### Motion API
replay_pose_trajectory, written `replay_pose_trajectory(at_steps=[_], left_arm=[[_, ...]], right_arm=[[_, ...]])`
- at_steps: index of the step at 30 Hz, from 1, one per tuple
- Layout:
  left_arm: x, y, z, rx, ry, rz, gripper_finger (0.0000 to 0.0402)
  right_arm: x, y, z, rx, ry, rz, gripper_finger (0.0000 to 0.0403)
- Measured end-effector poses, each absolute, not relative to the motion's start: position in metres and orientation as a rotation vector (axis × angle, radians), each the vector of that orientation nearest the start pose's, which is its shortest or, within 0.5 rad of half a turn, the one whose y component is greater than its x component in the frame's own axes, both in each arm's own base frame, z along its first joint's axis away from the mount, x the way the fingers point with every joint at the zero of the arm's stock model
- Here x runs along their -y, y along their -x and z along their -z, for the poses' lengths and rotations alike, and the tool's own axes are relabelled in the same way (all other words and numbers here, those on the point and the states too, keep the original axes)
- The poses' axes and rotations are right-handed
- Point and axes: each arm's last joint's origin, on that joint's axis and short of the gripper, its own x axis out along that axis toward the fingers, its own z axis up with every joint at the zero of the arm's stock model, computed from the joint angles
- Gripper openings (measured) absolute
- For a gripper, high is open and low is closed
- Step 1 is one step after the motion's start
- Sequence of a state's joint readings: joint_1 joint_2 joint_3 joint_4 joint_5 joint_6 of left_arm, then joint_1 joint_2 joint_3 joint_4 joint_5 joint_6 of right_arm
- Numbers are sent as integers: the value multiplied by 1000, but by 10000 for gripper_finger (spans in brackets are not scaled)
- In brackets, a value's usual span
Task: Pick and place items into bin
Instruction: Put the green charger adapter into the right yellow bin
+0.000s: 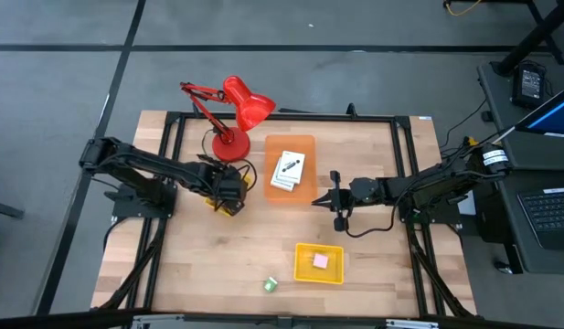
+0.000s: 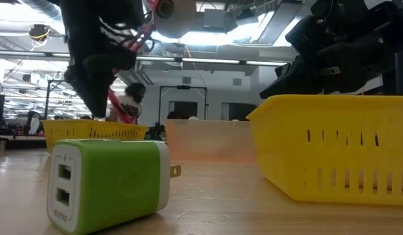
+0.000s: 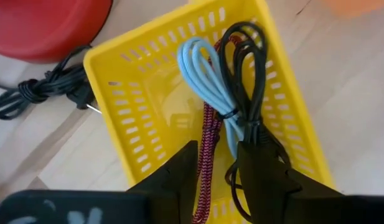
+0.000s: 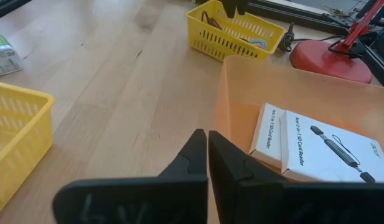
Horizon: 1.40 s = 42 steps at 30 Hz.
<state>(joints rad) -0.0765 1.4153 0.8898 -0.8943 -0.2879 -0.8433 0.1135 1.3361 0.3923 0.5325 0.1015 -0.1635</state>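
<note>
Now the left claw (image 3: 218,163) is closing over the yellow basket (image 3: 142,93) near the lamp (image 1: 238,114), cords (image 3: 224,93) inside. Rising, a finger could snag a loop. The right claw (image 4: 208,163) is pressed together, empty.

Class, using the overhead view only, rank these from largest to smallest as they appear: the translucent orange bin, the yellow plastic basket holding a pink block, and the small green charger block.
1. Translucent orange bin
2. Yellow plastic basket
3. Green charger block
</note>
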Motion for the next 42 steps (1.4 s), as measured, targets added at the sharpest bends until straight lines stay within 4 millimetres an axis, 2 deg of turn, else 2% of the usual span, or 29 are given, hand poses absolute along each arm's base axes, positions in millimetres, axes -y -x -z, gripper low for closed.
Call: replay_pose_trajectory(at_steps=[5,11,16,21,28,34,42], left_arm=[[13,-228,-214,-1152,410,-683,92],[31,-213,-239,-995,238,-636,66],[56,-200,-254,-857,65,-563,43],[85,-192,-261,-757,-83,-436,12],[122,-185,-267,-595,-86,-330,3],[156,-194,-259,-516,-93,-222,3],[192,-217,-226,-502,-115,-153,3]], right_arm=[[-24,-238,-158,-407,206,-45,0],[-24,-238,-158,-407,206,-45,0],[-24,-239,-159,-400,205,-42,0],[-24,-241,-164,-344,201,-38,0],[-24,-241,-167,-315,198,-35,0],[-24,-241,-167,-317,194,-35,0],[-26,-241,-167,-317,119,-52,0]])
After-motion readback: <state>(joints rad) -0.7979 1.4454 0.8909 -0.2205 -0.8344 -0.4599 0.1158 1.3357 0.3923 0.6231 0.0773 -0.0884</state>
